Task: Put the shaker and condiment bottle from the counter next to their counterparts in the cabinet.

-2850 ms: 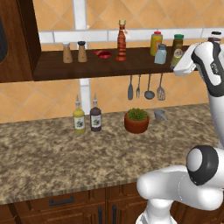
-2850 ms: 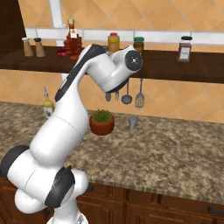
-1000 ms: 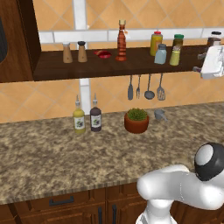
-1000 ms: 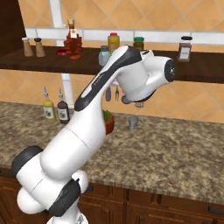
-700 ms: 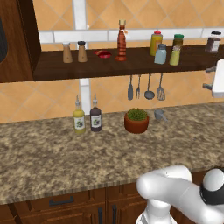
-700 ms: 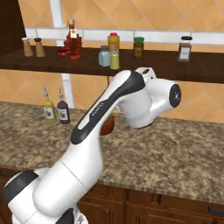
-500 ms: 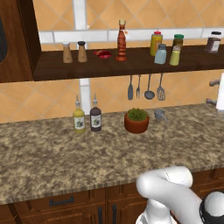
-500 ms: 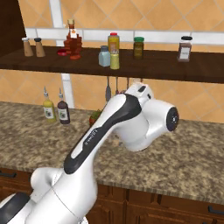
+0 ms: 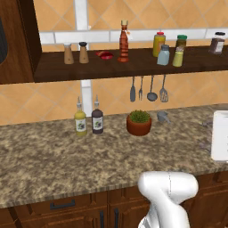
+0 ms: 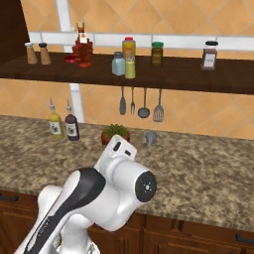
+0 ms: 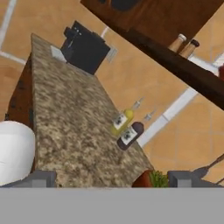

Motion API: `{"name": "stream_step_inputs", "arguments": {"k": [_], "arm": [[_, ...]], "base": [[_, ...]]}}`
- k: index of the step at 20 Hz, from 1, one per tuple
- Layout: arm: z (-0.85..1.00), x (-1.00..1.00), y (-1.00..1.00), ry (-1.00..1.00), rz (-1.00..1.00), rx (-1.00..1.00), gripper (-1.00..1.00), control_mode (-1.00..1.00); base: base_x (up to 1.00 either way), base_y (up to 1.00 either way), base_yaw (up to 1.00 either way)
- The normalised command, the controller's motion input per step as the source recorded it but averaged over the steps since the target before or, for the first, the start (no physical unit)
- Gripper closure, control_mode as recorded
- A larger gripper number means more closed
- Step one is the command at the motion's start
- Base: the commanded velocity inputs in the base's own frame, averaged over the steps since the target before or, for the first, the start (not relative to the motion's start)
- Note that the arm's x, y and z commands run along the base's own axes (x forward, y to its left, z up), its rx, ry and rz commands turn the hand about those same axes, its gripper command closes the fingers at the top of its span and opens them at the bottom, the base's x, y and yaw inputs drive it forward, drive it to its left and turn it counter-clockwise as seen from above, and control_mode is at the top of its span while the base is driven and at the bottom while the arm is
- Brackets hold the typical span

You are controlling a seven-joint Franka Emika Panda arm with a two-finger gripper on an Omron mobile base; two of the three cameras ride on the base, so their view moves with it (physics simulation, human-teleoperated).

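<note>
counter (image 9: 40, 160): speckled brown-and-beige granite, running left and right of the potted plant (image 9: 139, 123); an olive spouted bottle (image 9: 80, 121) and a dark spouted bottle (image 9: 97, 119) stand side by side to the plant's left, and a small grey cup (image 9: 163, 116) sits just to its right.
cabinet (image 9: 142, 67): dark open shelf on the wall above the plant, with hanging utensils (image 9: 148, 88) between the two.
shaker (image 9: 178, 57): yellow-green, upright on the shelf, above and to the right of the plant, just beside the pale blue-grey shaker (image 9: 163, 55); whether they touch is hard to tell.
condiment bottle (image 9: 124, 41): red-orange, upright on the shelf, above and slightly left of the plant, with a red dish (image 9: 105, 54) close on its far side; two brown wooden shakers (image 9: 75, 53) stand further left.
gripper (image 11: 112, 179): fingers spread wide with nothing between them; it looks along the counter past the plant towards the two spouted bottles.
arm (image 10: 114, 193): folded low in front of the counter, nearer the base than the plant.
step: both task things look to be up in the cabinet, so this reads as the pull-away and check, near the end.
how to do it well: hold the fingers apart, move slowly, and give the plant, the cup and the utensils above it a wide berth so nothing gets knocked.
check: confirm from the base views that the shaker and bottle are standing upright, well back from the shelf edge above the plant.
</note>
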Motion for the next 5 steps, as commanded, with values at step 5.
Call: {"name": "stream_step_inputs", "arguments": {"k": [5], "arm": [[-0.26, -0.10, 0.48, 0.15, 0.00, -0.08, -1.00, -1.00]], "base": [[0.00, 0.00, 0.00]]}}
